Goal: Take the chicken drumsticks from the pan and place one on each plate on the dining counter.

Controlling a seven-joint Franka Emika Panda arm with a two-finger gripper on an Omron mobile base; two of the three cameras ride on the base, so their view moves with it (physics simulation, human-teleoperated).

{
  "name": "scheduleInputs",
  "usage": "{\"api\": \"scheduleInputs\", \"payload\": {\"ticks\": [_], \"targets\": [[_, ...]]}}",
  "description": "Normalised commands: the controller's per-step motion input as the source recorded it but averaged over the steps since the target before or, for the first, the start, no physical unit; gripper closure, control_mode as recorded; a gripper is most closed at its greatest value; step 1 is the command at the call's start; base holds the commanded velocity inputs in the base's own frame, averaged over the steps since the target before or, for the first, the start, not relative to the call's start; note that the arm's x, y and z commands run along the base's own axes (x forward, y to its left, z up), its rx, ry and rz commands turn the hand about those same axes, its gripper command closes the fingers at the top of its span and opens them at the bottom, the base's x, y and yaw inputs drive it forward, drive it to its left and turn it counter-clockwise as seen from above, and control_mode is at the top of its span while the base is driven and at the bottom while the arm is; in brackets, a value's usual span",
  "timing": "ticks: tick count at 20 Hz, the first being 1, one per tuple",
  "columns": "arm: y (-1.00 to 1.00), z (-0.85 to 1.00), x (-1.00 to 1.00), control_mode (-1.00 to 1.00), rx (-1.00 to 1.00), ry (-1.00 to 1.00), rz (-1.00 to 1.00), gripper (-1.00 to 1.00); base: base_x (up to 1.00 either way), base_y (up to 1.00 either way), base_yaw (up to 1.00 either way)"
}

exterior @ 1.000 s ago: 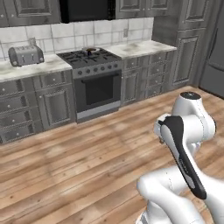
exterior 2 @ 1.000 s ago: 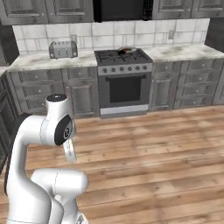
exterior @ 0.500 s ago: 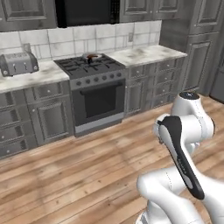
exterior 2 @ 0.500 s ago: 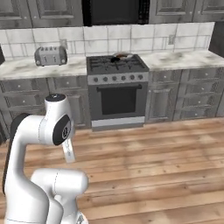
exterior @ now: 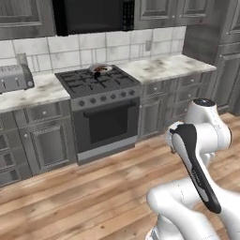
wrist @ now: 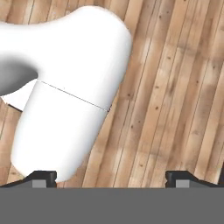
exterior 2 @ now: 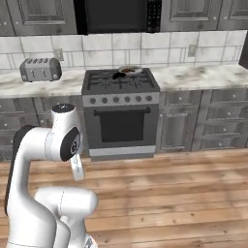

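In the left base view we see the pan point(exterior: 100, 69) at the back of the stove point(exterior: 96, 82), toward its right side, with something reddish-brown in it, likely the drumsticks point(exterior: 98, 71). A toaster point(exterior: 15, 77) stands on the counter point(exterior: 164, 67) left of the stove. Our arm is folded low over the wood floor point(exterior: 70, 201).

In the right base view the pan point(exterior 2: 129, 70) sits at the stove's point(exterior 2: 119, 81) rear, right of centre, the toaster point(exterior 2: 40, 69) well to its left.

In the hand view our gripper point(wrist: 112, 179) points down at the floor point(wrist: 175, 87), its fingertips point(wrist: 43, 177) set wide apart, released, with nothing between them.
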Motion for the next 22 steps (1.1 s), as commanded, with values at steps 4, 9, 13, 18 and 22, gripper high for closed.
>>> {"api": "scheduleInputs", "payload": {"ticks": [4, 9, 13, 18, 22], "targets": [[0.0, 0.0, 0.0, 1.0, 0.0, 0.0, 0.0, -1.0, 1.0, -0.18, 0.17], [0.0, 0.0, 0.0, 1.0, 0.0, 0.0, 0.0, -1.0, 1.0, -0.29, 0.17], [0.0, 0.0, 0.0, 1.0, 0.0, 0.0, 0.0, -1.0, 1.0, -0.38, 0.17], [0.0, 0.0, 0.0, 1.0, 0.0, 0.0, 0.0, -1.0, 1.0, -0.3, 0.15], [0.0, 0.0, 0.0, 1.0, 0.0, 0.0, 0.0, -1.0, 1.0, -0.3, 0.11]]}}
